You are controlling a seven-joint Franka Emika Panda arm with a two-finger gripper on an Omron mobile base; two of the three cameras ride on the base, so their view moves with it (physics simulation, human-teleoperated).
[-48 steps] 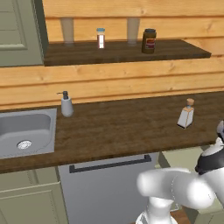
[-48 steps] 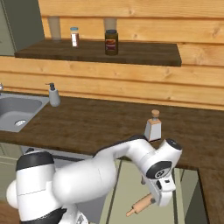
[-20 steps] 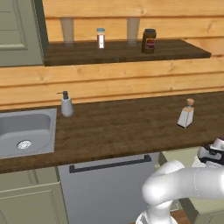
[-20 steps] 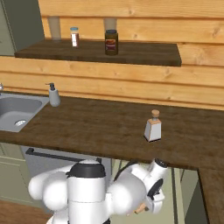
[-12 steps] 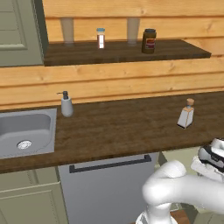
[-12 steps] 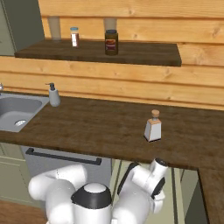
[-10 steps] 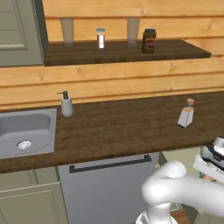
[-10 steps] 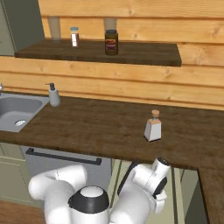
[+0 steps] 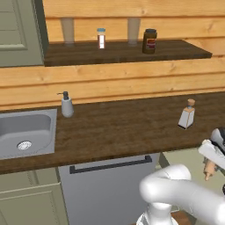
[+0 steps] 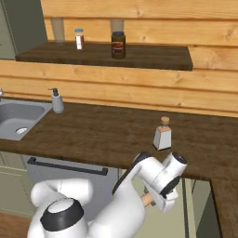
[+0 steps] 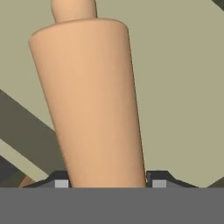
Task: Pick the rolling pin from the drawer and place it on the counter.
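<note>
The rolling pin (image 11: 92,100), a light tan wooden cylinder with a knob at its far end, stands between my gripper's (image 11: 109,181) two dark fingertips, which are shut on its body. In the left base view the gripper (image 9: 210,159) is at the right edge, below the counter's (image 9: 123,127) front edge, and the rolling pin (image 9: 209,169) hangs from it. In the right base view a tan end of the rolling pin (image 10: 148,200) pokes out under the hand, over the open pale green drawer (image 10: 200,197). The drawer's floor (image 11: 183,87) lies behind the pin.
A cork-topped bottle (image 9: 187,115) stands on the counter just above the hand. A soap dispenser (image 9: 67,105) and steel sink (image 9: 26,132) are to the left. A grey panel with a black bar handle (image 9: 110,166) sits left of the drawer. Jars stand on the upper shelf (image 9: 127,50).
The jaws have closed on the rolling pin in the drawer. The hand has risen slightly with the pin. The base and the counter items have not moved.
</note>
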